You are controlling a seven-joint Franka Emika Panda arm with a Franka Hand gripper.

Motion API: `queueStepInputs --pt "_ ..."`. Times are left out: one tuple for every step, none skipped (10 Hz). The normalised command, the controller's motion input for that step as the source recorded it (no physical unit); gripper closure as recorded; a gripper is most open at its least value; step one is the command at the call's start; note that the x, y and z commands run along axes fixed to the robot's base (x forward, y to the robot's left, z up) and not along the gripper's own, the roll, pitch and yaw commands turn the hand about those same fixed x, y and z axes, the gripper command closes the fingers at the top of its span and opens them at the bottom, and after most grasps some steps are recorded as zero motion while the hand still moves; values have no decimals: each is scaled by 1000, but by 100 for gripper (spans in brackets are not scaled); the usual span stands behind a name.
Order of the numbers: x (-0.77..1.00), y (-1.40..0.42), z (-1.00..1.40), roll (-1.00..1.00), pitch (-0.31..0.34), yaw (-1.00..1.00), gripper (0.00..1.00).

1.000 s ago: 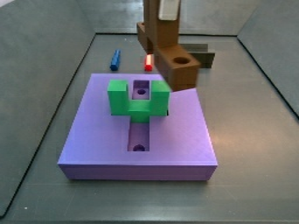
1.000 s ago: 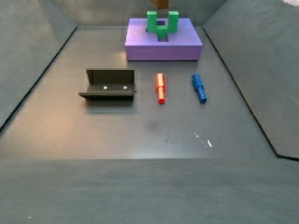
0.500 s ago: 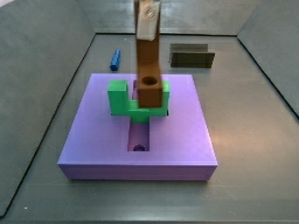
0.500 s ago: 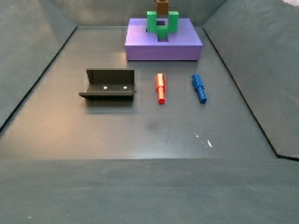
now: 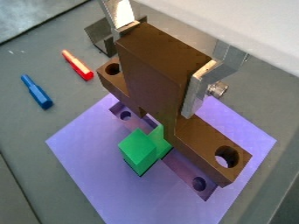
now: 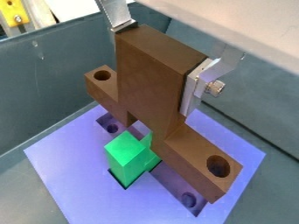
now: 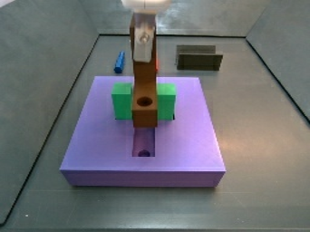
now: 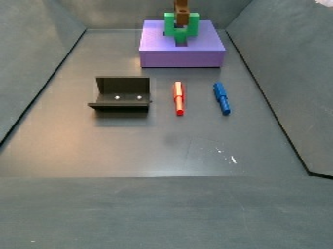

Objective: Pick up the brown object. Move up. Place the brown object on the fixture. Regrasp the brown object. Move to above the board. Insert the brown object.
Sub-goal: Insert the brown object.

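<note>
Grey floor (walled on all sides) carries the purple board. Beneath the gripper, whose fingers clamp its raised middle block, the brown object hangs level, long axis horizontal, middle at the gap between the green block's arms.

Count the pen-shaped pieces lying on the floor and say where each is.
2. The red piece lies beside the fixture; the blue piece lies on its far side. Neither is near the pincer, which holds the brown object over the board.
</note>
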Motion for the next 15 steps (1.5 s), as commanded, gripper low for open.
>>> queueStepInputs --pt "114 -157 -363 51 -44 0 100" --pt "0 -114 -397 151 0 0 100" --pt "0 -71 -391 169 0 0 100" --pt "20 -31 -451 201 0 0 100" --pt "0 -23 -403 180 0 0 100" --pt "60 0 -363 149 0 0 100" --pt "200 0 -334 101 0 0 100" --pt "197 0 -366 91 0 0 100" --pt "120 0 -400 111 0 0 100" --pt "34 0 -409 169 0 0 100" --pt "-120 6 -366 173 0 0 100" --pt "-434 0 -209 54 -3 -60 100" --pt "-540 0 -129 19 -33 -103 100" --pt "-457 0 -117 0 -46 -106 100" --pt "0 0 -200 0 -34 -43 100"
